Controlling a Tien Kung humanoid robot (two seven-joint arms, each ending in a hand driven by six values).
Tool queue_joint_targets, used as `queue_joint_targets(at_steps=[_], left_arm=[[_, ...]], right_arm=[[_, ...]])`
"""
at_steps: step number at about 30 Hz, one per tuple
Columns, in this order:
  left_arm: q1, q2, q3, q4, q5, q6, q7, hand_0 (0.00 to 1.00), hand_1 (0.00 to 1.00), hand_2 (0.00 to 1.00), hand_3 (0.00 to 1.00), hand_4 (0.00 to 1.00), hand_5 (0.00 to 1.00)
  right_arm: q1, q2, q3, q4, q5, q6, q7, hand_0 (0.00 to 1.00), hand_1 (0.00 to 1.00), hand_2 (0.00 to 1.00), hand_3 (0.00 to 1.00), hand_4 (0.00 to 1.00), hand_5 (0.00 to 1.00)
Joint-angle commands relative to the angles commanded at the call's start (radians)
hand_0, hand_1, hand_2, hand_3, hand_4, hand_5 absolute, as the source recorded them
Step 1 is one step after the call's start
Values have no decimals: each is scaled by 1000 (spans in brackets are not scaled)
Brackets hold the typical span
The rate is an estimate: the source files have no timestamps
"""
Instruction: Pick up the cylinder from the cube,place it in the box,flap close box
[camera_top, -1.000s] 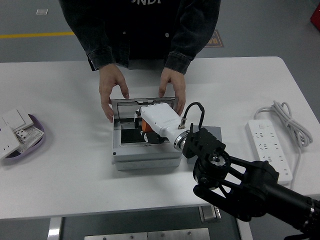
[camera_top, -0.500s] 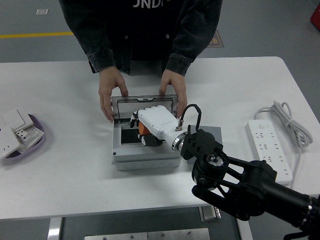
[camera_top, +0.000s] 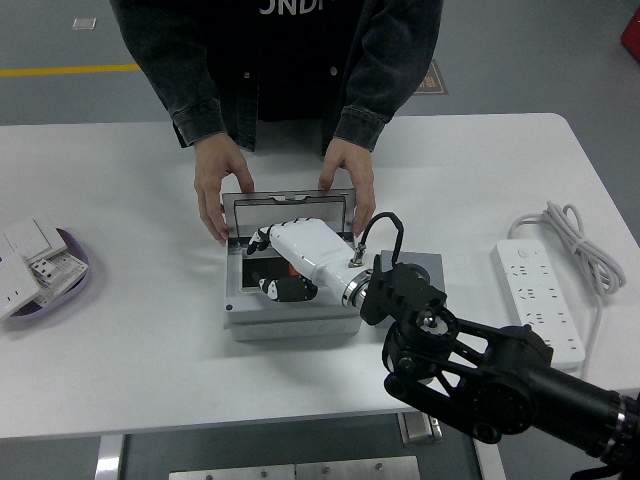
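Note:
A flat grey box (camera_top: 290, 322) lies mid-table with its lid (camera_top: 290, 206) tilted up at the far side. A person's left-side hand (camera_top: 213, 192) and right-side hand (camera_top: 350, 178) hold that lid. My right hand (camera_top: 268, 265), white with black fingertips, reaches down into the box's dark opening, its fingers spread over the orange cylinder (camera_top: 291, 268). Only a sliver of the cylinder shows under the palm. The grey cube (camera_top: 420, 266) sits just right of the box, partly hidden by my black arm. My left arm does not show.
A white power strip (camera_top: 540, 295) with its coiled cable (camera_top: 565, 225) lies at the right. A purple bowl (camera_top: 72, 290) holding white switch parts (camera_top: 30, 255) sits at the left edge. The person's torso fills the far side.
My right hand has shifted left and lower into the box with the cylinder. The person has tilted the lid up a little more and keeps both hands on it.

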Motion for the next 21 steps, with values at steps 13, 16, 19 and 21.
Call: queue_joint_targets(at_steps=[13,16,19,21], left_arm=[[1,-2,-2,0,3,0,-1,588,612,606,632,649,159],[2,-2,0,0,3,-1,0,588,612,606,632,649,159],[2,0,2,0,2,0,0,588,611,606,632,649,160],[1,2,4,0,1,0,0,588,611,606,632,649,160]], right_arm=[[-2,-83,124,230,317,-76,103,749,669,692,693,784,237],[15,-89,135,249,332,-80,105,749,669,692,693,784,237],[34,-87,135,236,334,-80,104,741,658,683,678,778,242],[49,-83,132,221,334,-81,104,741,658,683,678,778,242]])
